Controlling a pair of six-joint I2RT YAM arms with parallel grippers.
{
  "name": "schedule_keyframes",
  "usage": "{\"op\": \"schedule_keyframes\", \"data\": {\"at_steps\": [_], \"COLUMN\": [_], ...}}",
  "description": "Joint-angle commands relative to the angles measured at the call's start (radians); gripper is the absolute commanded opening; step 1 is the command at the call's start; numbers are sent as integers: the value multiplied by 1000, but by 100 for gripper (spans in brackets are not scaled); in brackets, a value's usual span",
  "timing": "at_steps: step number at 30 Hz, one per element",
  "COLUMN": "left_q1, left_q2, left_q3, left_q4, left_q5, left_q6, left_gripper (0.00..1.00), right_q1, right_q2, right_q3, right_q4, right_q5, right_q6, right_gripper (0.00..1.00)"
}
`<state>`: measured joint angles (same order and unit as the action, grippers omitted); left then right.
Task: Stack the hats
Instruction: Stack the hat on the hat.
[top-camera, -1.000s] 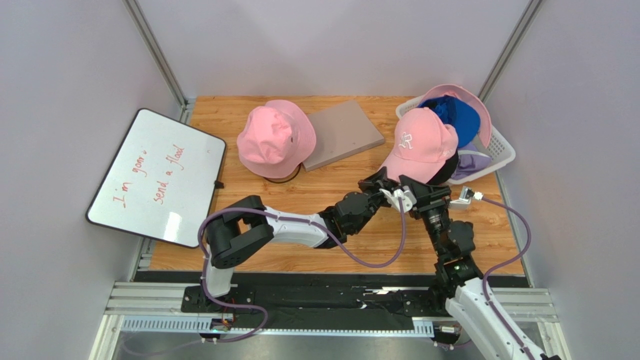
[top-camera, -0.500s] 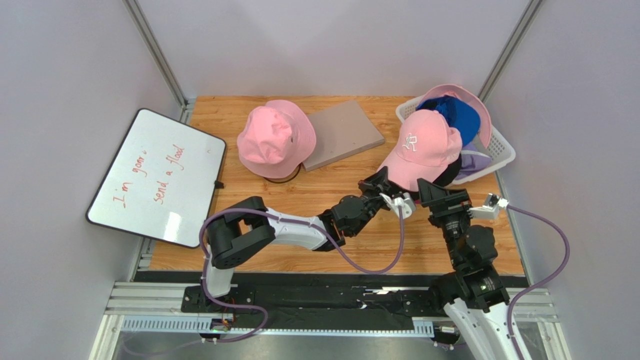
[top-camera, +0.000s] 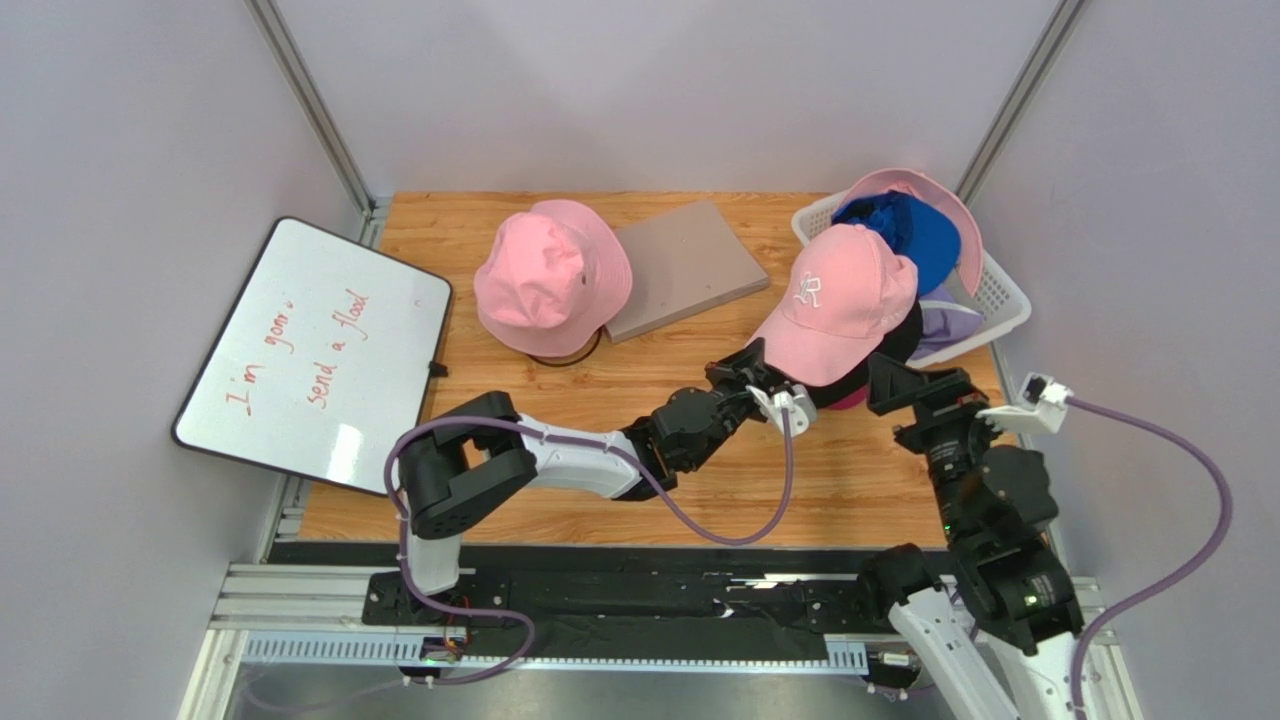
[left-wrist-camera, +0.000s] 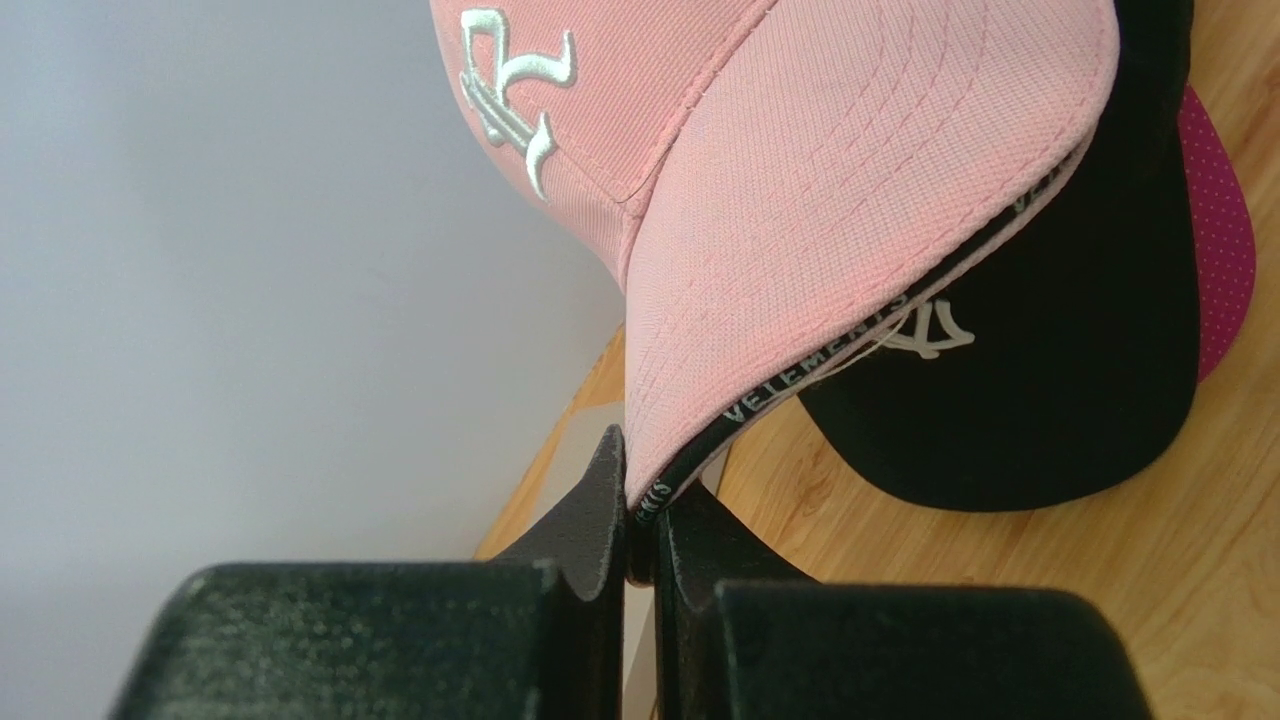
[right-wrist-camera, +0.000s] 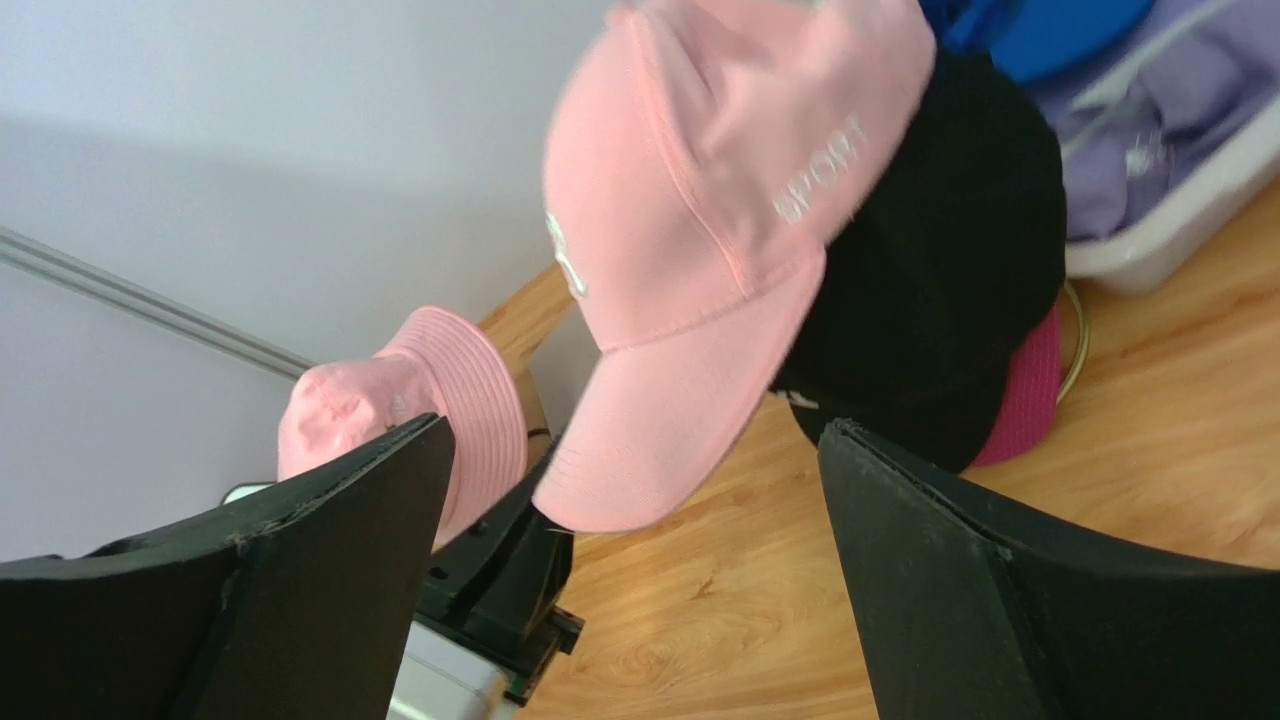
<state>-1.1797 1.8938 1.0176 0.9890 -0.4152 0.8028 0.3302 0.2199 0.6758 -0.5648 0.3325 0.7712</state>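
Observation:
A pink baseball cap rests on top of a black cap, and a magenta cap peeks out beneath them at the table's right. My left gripper is shut on the tip of the pink cap's brim, its fingers pinching the black-taped edge. My right gripper stands wide open just near of the stack, with nothing between its fingers. A pink bucket hat sits at the middle left. A blue cap and a lavender hat lie in the basket.
The white mesh basket stands at the back right with an upturned pink hat along its far side. A grey-brown flat board lies beside the bucket hat. A whiteboard overhangs the left table edge.
My right gripper has opened wide and pulled back to the right, away from the pink cap. The cap has shifted slightly to the front and left over the black cap, its brim still held by the left gripper.

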Motion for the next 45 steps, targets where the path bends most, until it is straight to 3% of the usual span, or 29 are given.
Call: {"op": "schedule_keyframes", "data": {"at_steps": [1,9,18,29,42,44,45], "left_q1": [3,2,-1,-14,-24,-24,-24], "left_q2": [-108,-125,-91,-70,-50,-47,-45], "left_q3": [-36,-73,-86,-96,-109,-109,-108], "left_q4": [-24,-21,66,111,163,168,168], "left_q5": [76,82,55,41,23,21,19], "left_q6": [-77,-67,13,76,118,122,125], "left_gripper": [0,0,0,0,0,0,0], "right_q1": [1,-3,-151,-207,-232,-235,-238], "right_q2": [175,580,950,1156,1243,1253,1257], "right_q3": [258,629,927,1002,995,996,998], "right_q4": [-30,-103,-224,-242,-244,-244,-242], "right_q5": [10,-44,-217,-257,-302,-314,-319], "right_q6": [-258,-450,-524,-564,-573,-573,-572], "right_gripper": [99,92,88,74,57,51,44]}}
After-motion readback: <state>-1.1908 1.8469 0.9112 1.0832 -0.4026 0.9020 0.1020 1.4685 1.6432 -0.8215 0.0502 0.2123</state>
